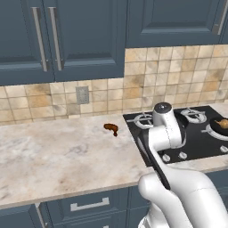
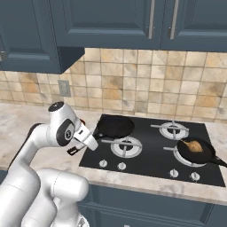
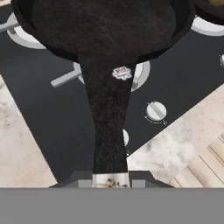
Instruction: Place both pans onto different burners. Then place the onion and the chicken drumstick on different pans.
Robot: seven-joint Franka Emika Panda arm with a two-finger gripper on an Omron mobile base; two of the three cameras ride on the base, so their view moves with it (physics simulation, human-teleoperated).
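Left base view: chicken drumstick [image 1: 111, 129] lies loose on the marble counter [image 1: 53, 156], well off to the side of the jaws, not yet panned; onion [image 1: 221, 123] sits in the far pan [image 1: 221, 128] at the frame's edge. Right base view: gripper [image 2: 91, 135] has its jaws clamped on the handle end of the empty second pan [image 2: 114, 126], carried over the cooktop's [image 2: 150, 162] front-left burner, apparently for set-down. Hand view: handle [image 3: 107, 131] runs straight out from the jaws, pale tip pinched between them, bowl ahead.

Marble counter [image 1: 53, 156]; tan tile backsplash [image 1: 178, 75] with grey wall outlet [image 1: 82, 95]; dark blue upper cabinets [image 1: 80, 35]; silver cooktop knobs [image 2: 122, 166] along its front edge.
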